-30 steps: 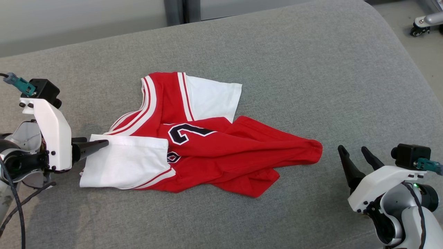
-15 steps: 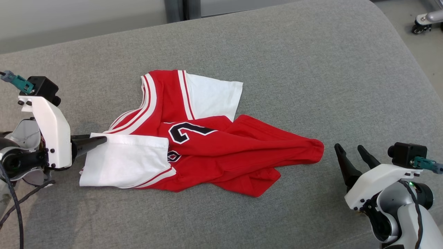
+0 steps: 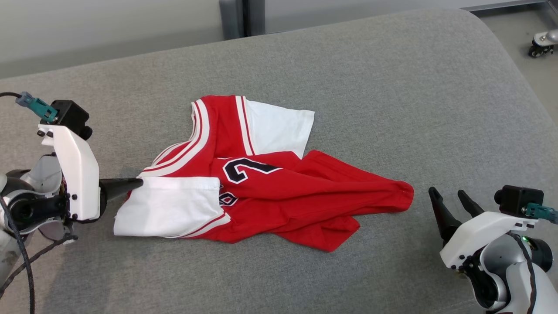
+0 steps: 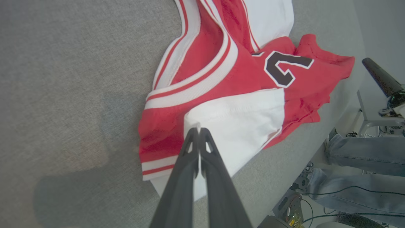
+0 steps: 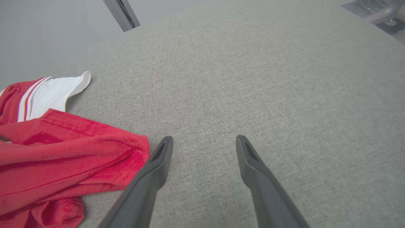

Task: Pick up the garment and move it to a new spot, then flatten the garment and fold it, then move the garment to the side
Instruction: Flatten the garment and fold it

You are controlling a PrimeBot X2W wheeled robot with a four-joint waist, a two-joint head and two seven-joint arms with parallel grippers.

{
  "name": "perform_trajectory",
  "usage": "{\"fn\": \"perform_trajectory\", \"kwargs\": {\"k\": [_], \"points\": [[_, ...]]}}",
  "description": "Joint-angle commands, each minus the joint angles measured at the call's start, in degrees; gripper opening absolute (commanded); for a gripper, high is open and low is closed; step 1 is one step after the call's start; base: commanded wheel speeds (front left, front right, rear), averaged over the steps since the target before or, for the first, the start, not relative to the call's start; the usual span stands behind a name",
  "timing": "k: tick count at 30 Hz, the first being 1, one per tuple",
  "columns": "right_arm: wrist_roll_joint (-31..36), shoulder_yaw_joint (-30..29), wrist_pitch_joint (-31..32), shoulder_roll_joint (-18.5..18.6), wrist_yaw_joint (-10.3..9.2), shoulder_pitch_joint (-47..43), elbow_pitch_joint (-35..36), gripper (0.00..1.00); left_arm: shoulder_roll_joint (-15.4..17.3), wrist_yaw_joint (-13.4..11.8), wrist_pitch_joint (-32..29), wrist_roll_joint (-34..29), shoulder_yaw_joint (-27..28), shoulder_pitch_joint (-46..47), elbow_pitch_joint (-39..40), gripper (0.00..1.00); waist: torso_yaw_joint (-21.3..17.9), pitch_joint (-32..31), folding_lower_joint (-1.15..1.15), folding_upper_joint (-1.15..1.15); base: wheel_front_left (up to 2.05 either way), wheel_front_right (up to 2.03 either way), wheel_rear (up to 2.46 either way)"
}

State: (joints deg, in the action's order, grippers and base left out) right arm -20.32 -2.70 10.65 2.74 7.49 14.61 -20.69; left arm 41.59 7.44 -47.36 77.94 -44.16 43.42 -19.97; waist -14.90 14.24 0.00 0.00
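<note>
1. Red and white jersey [image 3: 270,192] lies crumpled near the middle of the grey cushion [image 3: 392,109], chest up. Its body is bunched and folded over itself, so the hem and true outline cannot be made out.
2. A black numeral [image 3: 244,168] shows on the chest. A second dark mark just below it is half covered by the near sleeve [image 3: 174,207], with too little showing to read.
3. The far sleeve [image 3: 279,126] lies flat, its lower edge tucked under red cloth.
4. The left gripper [image 4: 198,130] reaches in from the jersey's left side. Its fingers are pressed together, pinching the corner of the near sleeve, and a sliver of white shows between them in the left wrist view. In the head view one finger hides the other, and how deep the cloth sits cannot be told.
5. The right gripper [image 5: 204,138] is over bare cushion just beside the jersey's red end, apart from it. Its fingers are spread wide with nothing between them. Whether the tips touch the cushion is unclear.
6. In the right wrist view the jersey is cut off at the left and bottom edges.
7. Past the cushion's edge in the left wrist view, a person's legs [image 4: 364,158] in jeans are cut off by the frame, with blurred cables [image 4: 332,190] near them.
8. A caster [image 3: 538,46] on the floor is cut off at the head view's top right corner
</note>
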Motion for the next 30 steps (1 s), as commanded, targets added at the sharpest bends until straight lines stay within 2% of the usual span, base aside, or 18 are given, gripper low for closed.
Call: {"fn": "perform_trajectory", "kwargs": {"k": [1, 11, 16, 22, 27, 28, 29, 30], "points": [[0.51, -0.41, 0.43, 0.31, 0.01, -0.43, 0.37, 1.0, 0.92, 0.07, -0.36, 0.71, -0.31, -1.16, 0.87, 0.0, 1.2, -1.21, 0.0, 0.0, 0.0, 0.0, 0.0], [1.71, -2.56, 2.94, 0.33, 0.01, -2.81, 2.36, 1.0, 6.62, 0.07, -3.53, 7.67, -1.89, -8.85, 10.85, 0.0, 5.58, -4.78, 0.0, 0.0, 0.0, 0.0, 0.0], [1.96, -3.39, 3.95, 0.34, 0.01, -3.77, 3.45, 1.0, 9.68, 0.07, -3.48, 7.95, -3.09, -12.88, 14.61, 0.0, 6.8, -5.4, 0.0, 0.0, 0.0, 0.0, 0.0], [2.22, -3.53, 4.87, 0.33, 0.01, -4.82, 4.42, 1.0, 11.17, 0.07, -2.61, 6.94, -4.98, -16.73, 16.21, 0.0, 7.27, -6.32, 0.0, 0.0, 0.0, 0.0, 0.0], [2.27, -4.17, 5.71, 0.63, 0.01, -6.0, 5.1, 1.0, 11.06, 0.06, -0.31, 5.21, -6.59, -19.92, 16.5, 0.0, 7.75, -7.38, 0.0, 0.0, 0.0, 0.0, 0.0], [2.22, -4.28, 5.92, 0.7, 0.01, -6.16, 5.34, 1.0, 11.0, 0.07, 0.21, 4.55, -6.84, -20.17, 16.12, 0.18, 7.91, -7.58, 0.0, 0.0, 0.0, 0.0, 0.0], [2.32, -4.38, 6.16, 0.77, 0.01, -6.42, 5.56, 1.0, 10.89, 0.07, 0.82, 3.68, -7.07, -20.35, 15.51, 0.45, 8.04, -7.77, 0.0, 0.0, 0.0, 0.0, 0.0], [2.44, -4.39, 6.42, 0.77, 0.01, -6.56, 5.73, 1.0, 10.66, 0.07, 1.35, 2.79, -7.36, -20.38, 14.81, 0.88, 8.18, -7.95, 0.0, 0.0, 0.0, 0.0, 0.0]]}}
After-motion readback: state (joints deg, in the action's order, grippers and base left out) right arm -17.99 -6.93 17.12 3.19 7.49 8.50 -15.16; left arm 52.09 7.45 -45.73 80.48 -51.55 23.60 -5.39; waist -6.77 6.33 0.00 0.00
